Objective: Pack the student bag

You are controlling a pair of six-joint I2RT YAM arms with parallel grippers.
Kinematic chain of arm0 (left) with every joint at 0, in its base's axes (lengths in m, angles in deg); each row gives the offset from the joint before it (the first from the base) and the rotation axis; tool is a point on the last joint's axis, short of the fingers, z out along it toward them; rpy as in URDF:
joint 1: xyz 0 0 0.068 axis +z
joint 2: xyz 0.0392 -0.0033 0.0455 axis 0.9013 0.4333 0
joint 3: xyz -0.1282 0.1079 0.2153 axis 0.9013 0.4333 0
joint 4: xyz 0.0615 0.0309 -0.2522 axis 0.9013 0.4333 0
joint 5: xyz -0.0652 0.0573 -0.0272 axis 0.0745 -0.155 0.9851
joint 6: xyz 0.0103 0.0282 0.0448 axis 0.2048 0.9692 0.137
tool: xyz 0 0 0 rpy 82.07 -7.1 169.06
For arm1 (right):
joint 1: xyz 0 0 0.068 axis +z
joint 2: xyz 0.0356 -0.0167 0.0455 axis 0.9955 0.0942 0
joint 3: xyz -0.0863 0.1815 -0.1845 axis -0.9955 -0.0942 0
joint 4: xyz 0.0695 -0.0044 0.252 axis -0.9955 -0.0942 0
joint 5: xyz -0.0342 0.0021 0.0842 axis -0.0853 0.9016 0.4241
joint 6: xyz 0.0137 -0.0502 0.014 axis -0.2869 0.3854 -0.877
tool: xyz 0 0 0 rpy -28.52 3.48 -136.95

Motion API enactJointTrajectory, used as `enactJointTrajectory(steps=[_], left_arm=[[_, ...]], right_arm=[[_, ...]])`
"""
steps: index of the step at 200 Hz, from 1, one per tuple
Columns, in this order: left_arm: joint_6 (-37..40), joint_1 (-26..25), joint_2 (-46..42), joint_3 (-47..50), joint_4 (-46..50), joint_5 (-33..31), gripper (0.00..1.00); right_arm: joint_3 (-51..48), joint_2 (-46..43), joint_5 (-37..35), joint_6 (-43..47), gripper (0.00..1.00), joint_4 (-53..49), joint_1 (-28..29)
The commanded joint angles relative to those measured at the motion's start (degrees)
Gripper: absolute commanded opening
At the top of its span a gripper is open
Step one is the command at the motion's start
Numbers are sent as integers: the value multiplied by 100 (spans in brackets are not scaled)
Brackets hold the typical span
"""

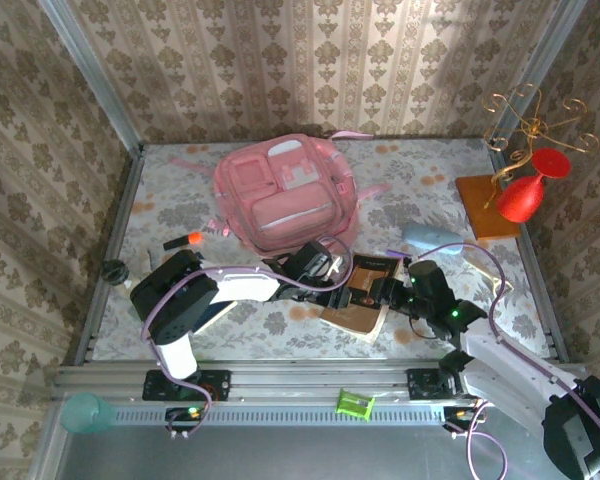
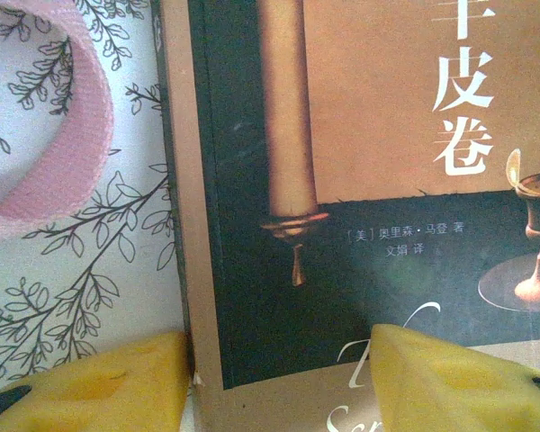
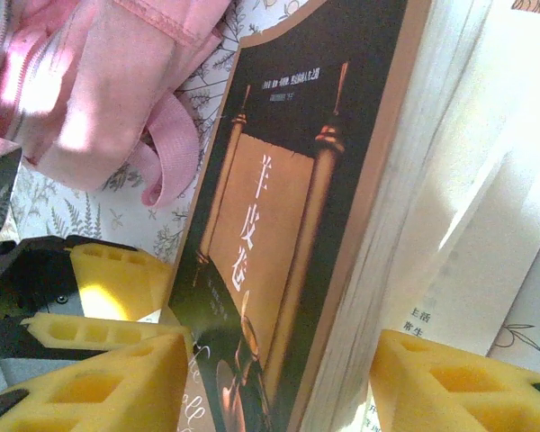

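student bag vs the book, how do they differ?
The student bag is soft pink fabric; the book has a dark cover with a tan border. The student bag is far bigger than the book. The student bag lies farther back, the book nearer the front edge. Both rest on the floral cloth.

Pink backpack (image 1: pixel 285 195) with pale zip lines, upper centre, against a white tablecloth (image 1: pixel 180 200) printed with dark line-drawn leaf sprigs and faint orange blooms. Below it, a book (image 2: pixel 342 225) with a black cover, tan border, golden scroll and white Chinese characters. Yellow finger pads (image 2: pixel 99 387) at the lower frame edge. At right, a red goblet (image 1: pixel 528 195) and orange-brown base (image 1: pixel 477 210). Beige damask-and-stripe wallpaper (image 1: pixel 280 70) behind.
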Motion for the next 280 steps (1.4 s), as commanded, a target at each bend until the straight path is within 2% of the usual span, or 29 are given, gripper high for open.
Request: enactJointTrajectory(steps=[1, 33, 53, 90, 126, 147, 163, 180, 213, 243, 280], left_arm=[[-66, -142, 207, -34, -244, 431, 56], [-81, -150, 206, -4, -257, 415, 56], [-89, -143, 181, 31, -275, 422, 56], [-103, -145, 146, 88, -320, 439, 56], [-98, -137, 97, 101, -327, 413, 56], [-94, -127, 36, 129, -302, 346, 57], [-128, -81, -82, 186, -323, 261, 60], [-240, 26, -195, 272, -493, 309, 64], [-719, 142, -176, 336, -975, 592, 67], [-1185, 289, -394, 613, -1584, 772, 68], [-1332, 538, -813, 995, -2193, 860, 71]], right_arm=[[-63, -90, 85, 206, 60, 352, 45], [-157, -238, -222, 255, 63, 644, 46], [-108, -202, -482, 260, 61, 655, 44], [114, 128, -850, 218, 43, 322, 48], [82, 187, -1180, 263, 19, 140, 48], [121, 165, -1214, 375, 0, 64, 46], [203, 122, -1190, 545, 0, -105, -15], [204, -2, -681, 640, 0, 7, -204], [79, -511, 155, 54, 0, 403, -622], [180, -979, 264, -482, 0, 488, -673], [585, -813, 498, -508, 0, 437, -668]])
